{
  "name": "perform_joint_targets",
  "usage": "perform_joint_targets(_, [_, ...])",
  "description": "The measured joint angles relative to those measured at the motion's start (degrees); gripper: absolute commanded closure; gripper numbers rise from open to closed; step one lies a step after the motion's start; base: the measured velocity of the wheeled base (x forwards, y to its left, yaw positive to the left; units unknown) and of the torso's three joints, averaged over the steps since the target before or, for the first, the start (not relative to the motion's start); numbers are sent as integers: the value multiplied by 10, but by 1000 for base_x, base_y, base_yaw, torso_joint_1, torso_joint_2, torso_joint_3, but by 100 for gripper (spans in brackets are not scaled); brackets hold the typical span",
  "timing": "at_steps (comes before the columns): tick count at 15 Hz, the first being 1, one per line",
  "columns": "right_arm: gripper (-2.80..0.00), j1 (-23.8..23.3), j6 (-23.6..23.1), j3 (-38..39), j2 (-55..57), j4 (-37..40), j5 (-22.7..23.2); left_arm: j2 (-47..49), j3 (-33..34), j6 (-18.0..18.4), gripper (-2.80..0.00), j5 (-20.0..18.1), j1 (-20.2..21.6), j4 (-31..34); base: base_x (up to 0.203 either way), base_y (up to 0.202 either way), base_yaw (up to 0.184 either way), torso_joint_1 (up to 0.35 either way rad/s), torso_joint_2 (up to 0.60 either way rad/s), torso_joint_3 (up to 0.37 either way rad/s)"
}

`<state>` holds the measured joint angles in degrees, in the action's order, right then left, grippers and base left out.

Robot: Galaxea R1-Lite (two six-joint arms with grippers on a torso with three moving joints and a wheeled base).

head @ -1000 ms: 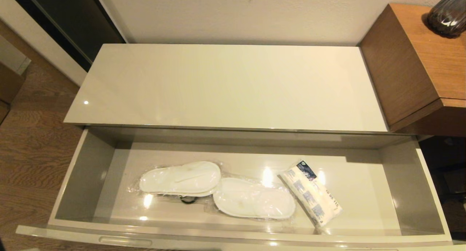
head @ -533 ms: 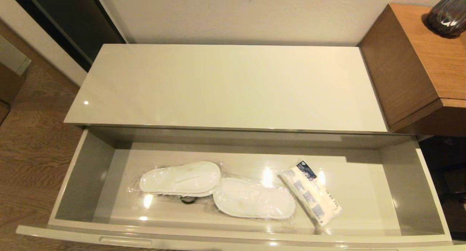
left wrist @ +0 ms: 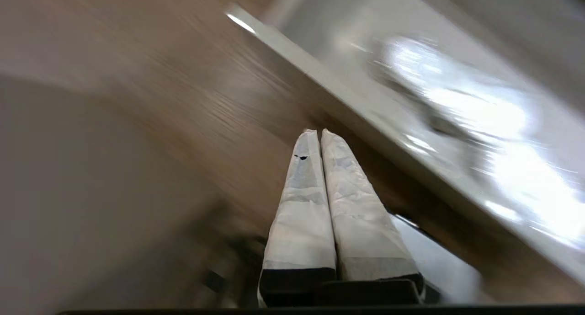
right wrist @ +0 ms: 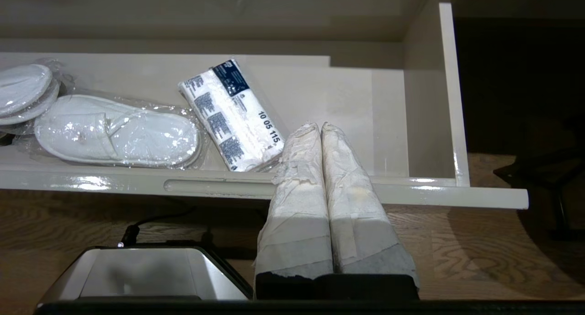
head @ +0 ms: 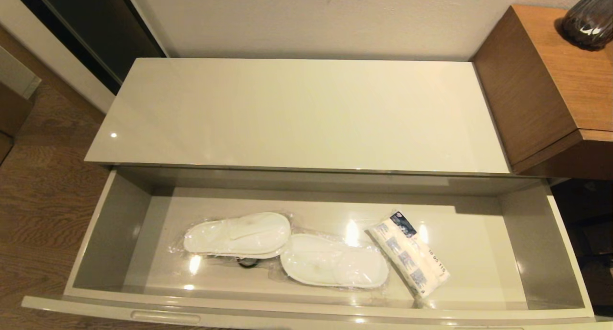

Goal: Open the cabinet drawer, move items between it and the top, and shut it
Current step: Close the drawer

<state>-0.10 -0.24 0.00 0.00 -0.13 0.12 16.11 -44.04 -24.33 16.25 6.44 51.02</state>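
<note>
The cabinet drawer point(head: 110, 234) stands pulled fully out below the bare glossy cream top point(head: 297, 112). Inside lie the two wrapped white slippers point(head: 238, 234) point(head: 334, 261) and, to their right, the tissue pack point(head: 409, 255) with blue prints. Neither arm shows in the head view. My right gripper point(right wrist: 320, 125) is shut and empty, held in front of the drawer's front edge point(right wrist: 480, 196), close to the tissue pack point(right wrist: 233, 114). My left gripper point(left wrist: 318, 132) is shut and empty over the wood floor beside the drawer's left corner point(left wrist: 283, 45).
A small black ring point(head: 247, 262) peeks out under the left slipper. The taller brown wooden unit point(head: 546, 85) with a dark vase point(head: 588, 16) stands at the right. Wood floor point(head: 43, 196) lies to the left. The robot's base point(right wrist: 137, 271) sits below the right gripper.
</note>
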Motion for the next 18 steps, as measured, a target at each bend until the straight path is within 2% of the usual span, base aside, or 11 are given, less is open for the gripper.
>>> perform_joint_targets(2, [0,0,0,0,0,0,0,-45,74,72,0,15,27,-51,0,0,0,0,0,0])
perform_joint_targets(4, [0,0,0,0,0,0,0,-103,149,147,0,15,56,-78,0,0,0,0,0,0])
perform_joint_targets(5, [0,0,0,0,0,0,0,-123,182,173,0,9,67,-86,0,0,0,0,0,0])
perform_joint_targets(8, [0,0,1,0,0,1,0,-152,238,192,0,-30,82,-108,0,0,0,0,0,0])
perform_joint_targets(11, [0,0,1,0,0,0,0,-160,251,196,0,-42,84,-114,0,0,0,0,0,0])
perform_joint_targets(13, [0,0,1,0,0,0,0,-162,270,219,0,-64,85,-146,0,0,0,0,0,0])
perform_joint_targets(15, [0,0,1,0,0,0,0,-162,327,247,0,-90,85,-258,0,0,0,0,0,0])
perform_joint_targets(16, [0,0,1,0,0,0,0,-162,362,249,0,-105,85,-331,0,0,0,0,0,0])
perform_joint_targets(18, [0,0,0,0,0,0,0,-162,415,228,0,-155,85,-485,0,0,0,0,0,0])
